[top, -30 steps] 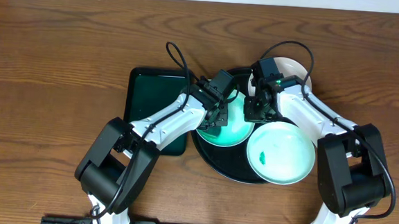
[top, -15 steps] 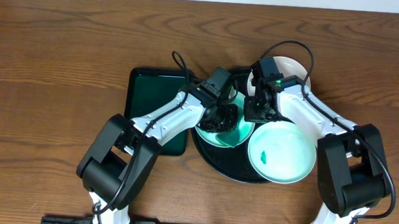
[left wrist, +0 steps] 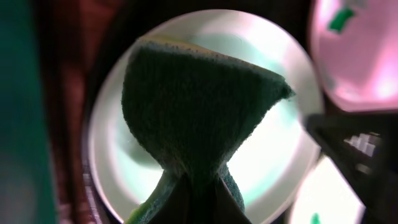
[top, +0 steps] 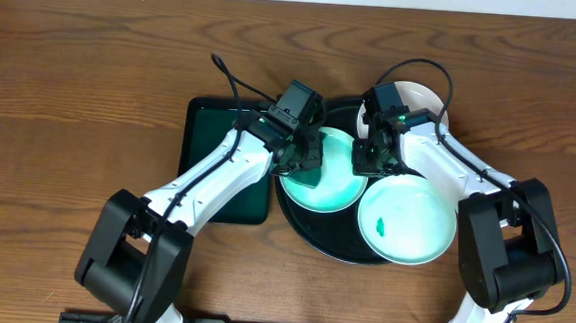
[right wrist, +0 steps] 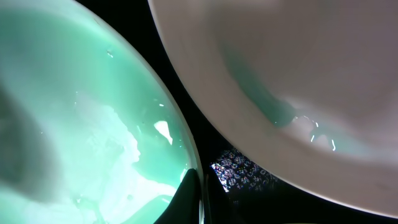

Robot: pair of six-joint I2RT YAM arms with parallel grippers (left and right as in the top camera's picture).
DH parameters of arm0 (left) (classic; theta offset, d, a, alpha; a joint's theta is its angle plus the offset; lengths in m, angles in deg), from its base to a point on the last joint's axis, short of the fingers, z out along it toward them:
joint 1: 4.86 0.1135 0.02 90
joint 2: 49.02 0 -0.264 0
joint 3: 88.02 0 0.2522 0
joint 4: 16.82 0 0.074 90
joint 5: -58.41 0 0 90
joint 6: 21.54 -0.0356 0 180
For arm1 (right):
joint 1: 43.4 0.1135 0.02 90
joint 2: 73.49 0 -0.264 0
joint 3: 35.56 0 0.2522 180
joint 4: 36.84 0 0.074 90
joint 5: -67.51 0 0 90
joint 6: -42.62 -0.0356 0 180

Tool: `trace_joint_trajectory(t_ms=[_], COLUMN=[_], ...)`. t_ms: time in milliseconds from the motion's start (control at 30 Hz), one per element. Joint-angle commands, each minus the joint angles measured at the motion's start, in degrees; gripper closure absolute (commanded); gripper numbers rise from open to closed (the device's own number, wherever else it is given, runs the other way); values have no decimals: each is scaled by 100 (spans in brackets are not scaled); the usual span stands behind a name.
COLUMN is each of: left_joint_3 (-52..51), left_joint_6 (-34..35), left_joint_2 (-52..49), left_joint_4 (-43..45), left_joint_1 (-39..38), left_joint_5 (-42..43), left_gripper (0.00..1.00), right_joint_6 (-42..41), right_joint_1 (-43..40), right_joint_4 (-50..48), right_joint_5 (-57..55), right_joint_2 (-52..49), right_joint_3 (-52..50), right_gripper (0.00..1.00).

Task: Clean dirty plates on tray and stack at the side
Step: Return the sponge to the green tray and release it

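The left tool (top: 300,154) is clamped on a green sponge (left wrist: 199,118), which hangs folded over the mint plate (top: 328,189) at the tray's left side. The right tool (top: 370,159), fingers pressed together, appears to pinch that plate's right rim and steady it. I'd say scrubbing of this first plate is finished. Next the sponge needs carrying left and setting down at the dark green tray. The near-right plate (top: 414,229) carries a green smudge (top: 378,227), and the far plate (top: 422,98) waits behind it. All three sit on the round black tray (top: 309,233). The dark green rectangular tray (top: 209,147) lies just left on the worktop (top: 72,88), with nothing stacked yet.
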Motion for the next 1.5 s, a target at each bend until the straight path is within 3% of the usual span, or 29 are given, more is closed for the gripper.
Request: trace_joint_trajectory(t_ms=[0,233,533,633,867,1033,1167,1467], left_joint_3=[-68,-186,-177,-111,-50,-50,-50,-177], left_joint_6=[-76,-72,-125,-122,-168,-251,-280,-817], left_joint_2=[-212,-846,-1008,-953,-98,796,1309,1370], left_joint_4=[-7,11,363,435,420,319,-138,-1095], left_joint_1=[-26,-52,-284,-271,-81,262,586,1266], left_joint_5=[-428,-356,1069,1569,1565,1320,507,-833], left_gripper=[93,93,93,93,93,93,93,93], right_joint_6=[55,55,52,55,55,55,55,55], right_joint_1=[87,87,87,87,87,87,87,87], right_joint_4=[-15,-17,-17,-20,-20,-20,-17,-17], right_joint_5=[146,146,146,144,144,144,144,144], right_joint_2=[142,142,142,142,142,142,142,142], right_joint_3=[2,2,2,0,0,0,0,0], right_gripper=[99,99,99,99,99,99,99,99])
